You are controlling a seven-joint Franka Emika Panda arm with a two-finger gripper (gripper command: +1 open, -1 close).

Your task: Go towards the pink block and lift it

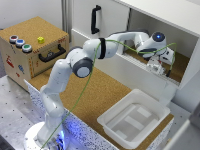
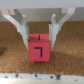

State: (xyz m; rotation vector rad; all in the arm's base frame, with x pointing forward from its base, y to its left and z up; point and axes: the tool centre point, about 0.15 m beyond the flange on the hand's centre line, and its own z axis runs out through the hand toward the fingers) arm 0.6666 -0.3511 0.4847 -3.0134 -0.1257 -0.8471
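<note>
Setting was a robotics lab bench. White Panda arm (image 1: 75, 65) was bolted to a perforated metal table (image 1: 12, 110); cork-topped counter (image 1: 100, 95), cork box (image 1: 32, 42) carrying coloured buttons (image 1: 20, 43), and a white plastic tray (image 1: 132, 117) served as test props.

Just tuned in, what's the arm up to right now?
The Panda arm is reaching into the open shelf compartment on the exterior view's right, going for the pink block. In the wrist view the gripper is open, with one finger on each side of the block. The block rests on the cork surface and does not look gripped or lifted yet. The white tray sits on the counter below, and the yellow cube sits on the cork box, both untouched.
</note>
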